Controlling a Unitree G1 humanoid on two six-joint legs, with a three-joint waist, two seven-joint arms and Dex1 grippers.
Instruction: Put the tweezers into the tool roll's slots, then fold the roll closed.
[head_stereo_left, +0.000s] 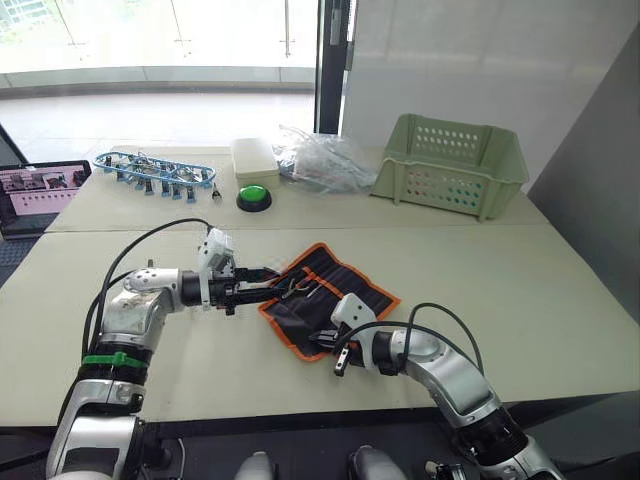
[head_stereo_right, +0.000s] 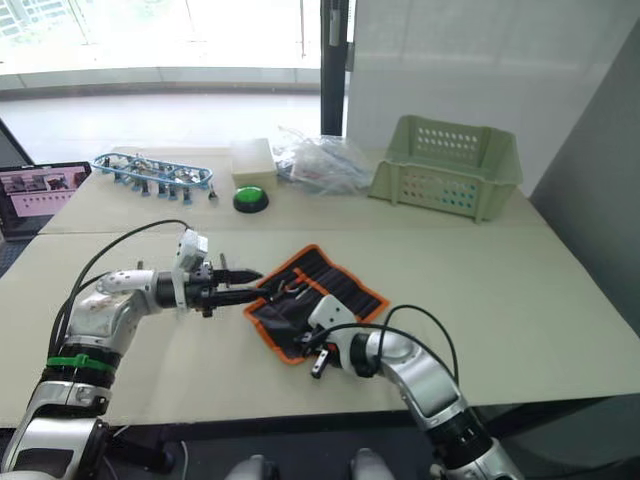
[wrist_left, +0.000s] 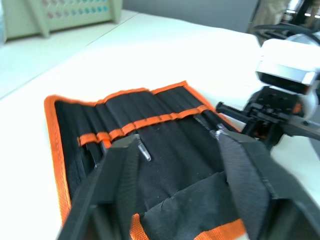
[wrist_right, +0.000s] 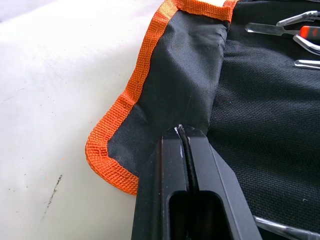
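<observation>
Right gripper (wrist_right: 184, 137): jaws pinched together on a flap of the tool roll (head_stereo_left: 330, 295) near its orange-edged corner, probably to hold the roll open and steady. Left gripper (wrist_left: 177, 150): jaws apart, straddling the roll's opposite end, likely reaching for the tweezers. Roll lies open, mid-table toward the near edge. Tweezers (wrist_left: 144, 150) look seated in the slots (wrist_left: 150, 122), but unpacking seems under way; no fold yet.
</observation>
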